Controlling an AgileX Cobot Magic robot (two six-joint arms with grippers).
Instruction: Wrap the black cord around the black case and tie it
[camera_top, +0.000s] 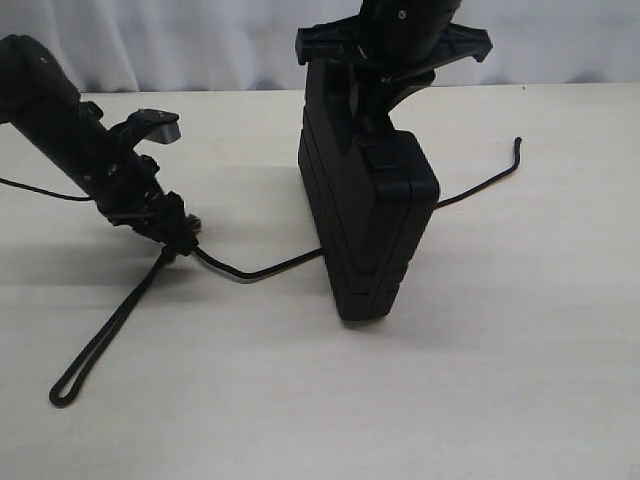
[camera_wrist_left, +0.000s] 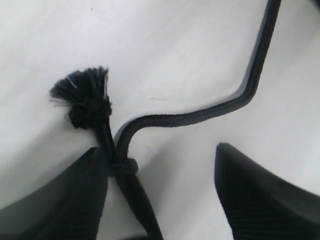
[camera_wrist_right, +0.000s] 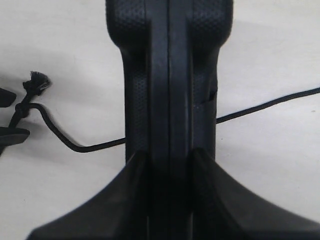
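Note:
The black case (camera_top: 370, 220) stands on edge on the white table, tilted a little, and my right gripper (camera_top: 390, 55) is shut on its top end. In the right wrist view the fingers clamp both faces of the case (camera_wrist_right: 170, 75). The black cord (camera_top: 260, 272) passes under the case: one end curls up at the far right, the other runs left to a knot and a long loop. My left gripper (camera_wrist_left: 162, 170) is open and low over the knot (camera_wrist_left: 125, 165). The knot lies loose next to one finger, and the frayed tuft (camera_wrist_left: 85, 95) is just beyond it.
The left arm (camera_top: 70, 130) slants in from the upper left, trailing a thin smooth cable (camera_top: 30, 188). The cord's end loop (camera_top: 62, 393) lies toward the front left. A pale curtain closes off the back edge of the table (camera_top: 500, 380).

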